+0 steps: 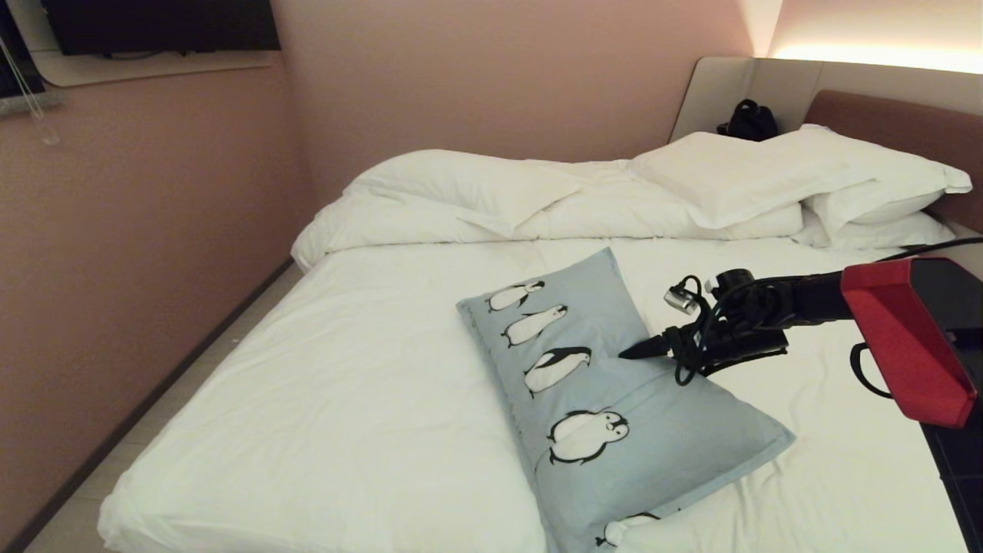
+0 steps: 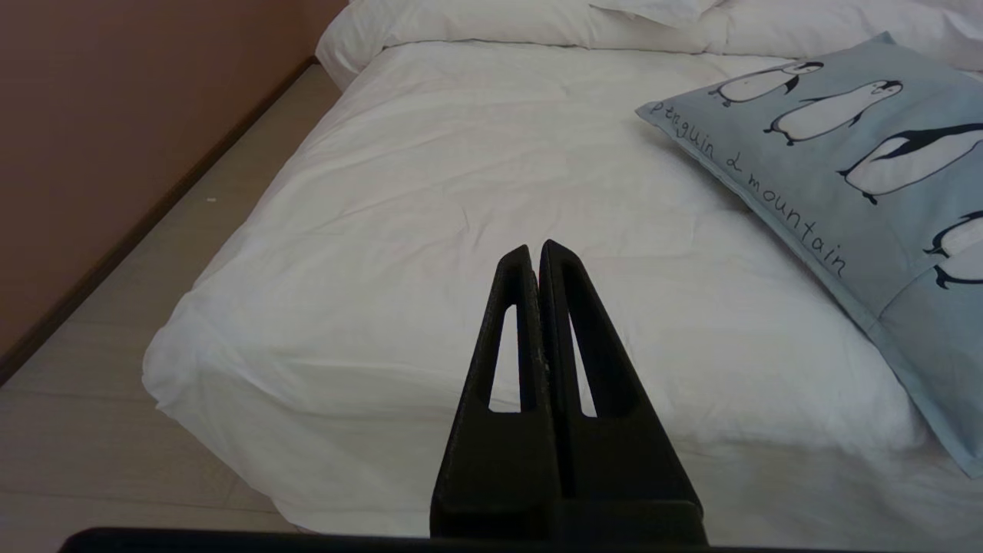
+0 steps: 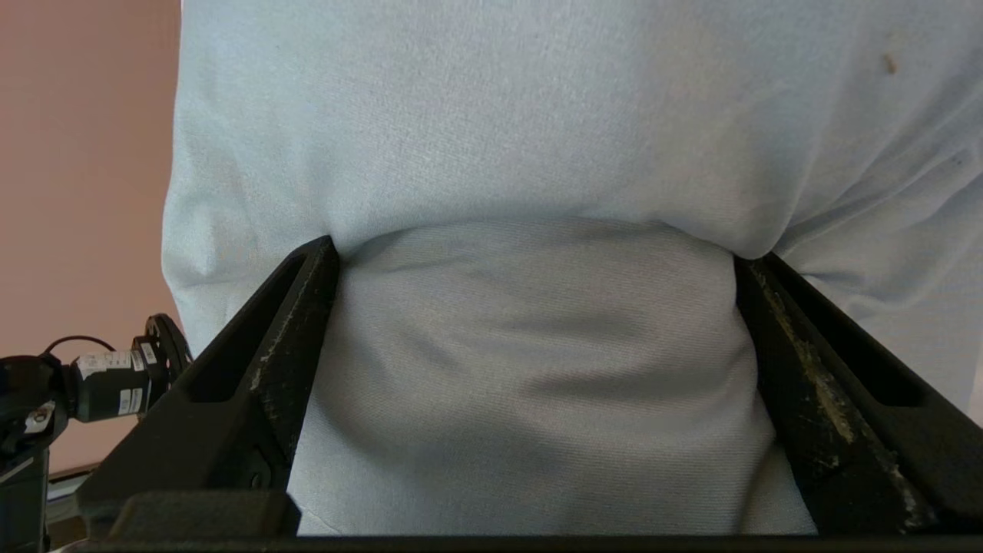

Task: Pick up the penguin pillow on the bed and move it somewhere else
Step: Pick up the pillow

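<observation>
Along penguin pillow point(image 2: 837, 146) edge: "penguin & mountain".

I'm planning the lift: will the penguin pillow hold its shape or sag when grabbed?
Probably sags: the penguin pillow already dents where the right gripper presses its spread fingers in. It looks soft and light, and its woven cover seems unlikely to slip.

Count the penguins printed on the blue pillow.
5 in the head view, in a row along the penguin pillow: four whole, the fifth cut off at the near end. More may be hidden.
</observation>
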`<state>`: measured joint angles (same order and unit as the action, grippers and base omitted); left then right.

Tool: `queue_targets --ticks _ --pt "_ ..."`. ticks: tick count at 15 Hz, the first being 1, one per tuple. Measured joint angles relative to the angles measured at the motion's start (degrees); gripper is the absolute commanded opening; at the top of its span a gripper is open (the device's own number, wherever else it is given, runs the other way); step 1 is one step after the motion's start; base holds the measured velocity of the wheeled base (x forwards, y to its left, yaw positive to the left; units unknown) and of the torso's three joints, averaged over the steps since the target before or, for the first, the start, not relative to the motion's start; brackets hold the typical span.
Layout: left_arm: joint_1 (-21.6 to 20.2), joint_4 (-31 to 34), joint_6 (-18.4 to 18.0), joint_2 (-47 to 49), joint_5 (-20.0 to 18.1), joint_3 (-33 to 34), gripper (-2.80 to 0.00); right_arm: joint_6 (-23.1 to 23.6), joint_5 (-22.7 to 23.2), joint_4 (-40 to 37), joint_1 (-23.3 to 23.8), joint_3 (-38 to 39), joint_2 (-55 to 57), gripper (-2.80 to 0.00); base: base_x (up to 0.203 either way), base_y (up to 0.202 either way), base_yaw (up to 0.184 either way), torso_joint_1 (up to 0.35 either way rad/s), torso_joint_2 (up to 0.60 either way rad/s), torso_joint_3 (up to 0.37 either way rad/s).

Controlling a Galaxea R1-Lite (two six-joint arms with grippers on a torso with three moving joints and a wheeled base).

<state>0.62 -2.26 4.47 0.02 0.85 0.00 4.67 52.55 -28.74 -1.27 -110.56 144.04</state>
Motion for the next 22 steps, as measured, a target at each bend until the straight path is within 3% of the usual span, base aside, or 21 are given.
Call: queue_targets --ticks 4,5,6,22 --pt "0.0 0.0 0.0 0.0 0.0 0.0 -2.8 -2.8 0.0 3.1 -0.4 0.0 0.6 0.0 0.0 0.0 0.0 0.0 0.0 0.0" --pt "0.0 0.0 0.0 0.0 0.0 0.0 -2.8 -3.6 0.0 4.0 -0.5 0.0 0.7 -0.82 0.0 0.0 0.0 0.0 0.0 0.0" --pt "0.0 0.0 0.0 0.0 0.0 0.0 -2.8 -4.4 -0.1 4.8 -0.8 0.0 0.7 -2.8 0.0 0.0 0.0 0.0 0.0 0.0" --pt "0.0 0.0 0.0 0.0 0.0 0.0 -2.8 -6.1 -0.3 5.6 -2.0 0.1 0.8 -2.8 0.0 0.0 0.0 0.0 0.0 0.0"
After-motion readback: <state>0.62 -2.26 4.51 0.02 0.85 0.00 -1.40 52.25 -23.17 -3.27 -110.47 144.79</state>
